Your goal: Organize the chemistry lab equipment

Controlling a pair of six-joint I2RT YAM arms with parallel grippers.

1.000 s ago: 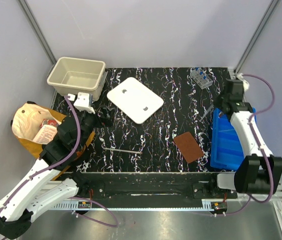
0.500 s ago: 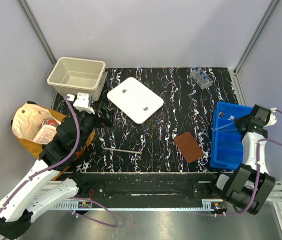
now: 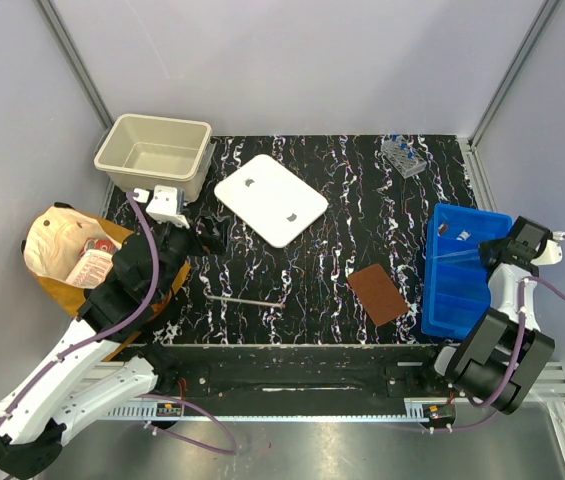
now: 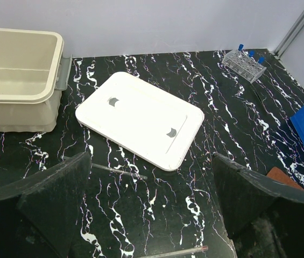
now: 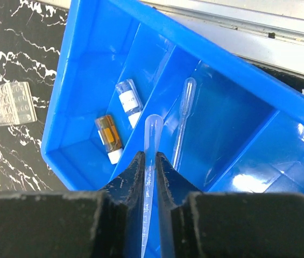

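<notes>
Paper bag (image 3: pixel 54 243): lay far left, beside the left arm.
Left gripper (image 4: pixel 152 158): fingers spread wide, holding nothing — white lid (image 4: pixel 140 119) ahead.
Rod (image 3: pixel 245 300): lay free near the mat's (image 3: pixel 342 225) front edge.
Right gripper (image 5: pixel 149 156): pinched a clear pipette (image 5: pixel 152 126) above the blue tray (image 5: pixel 95 48) — second pipette (image 5: pixel 182 115) and two vials (image 5: pixel 118 121) inside.

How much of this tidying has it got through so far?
Early on, by the look of it. An amber vial, a clear vial and one pipette already lie in the blue tray. The right hand holds a second pipette above it. The tube rack and silvery rod lie untouched on the table; the left hand hangs open.
</notes>
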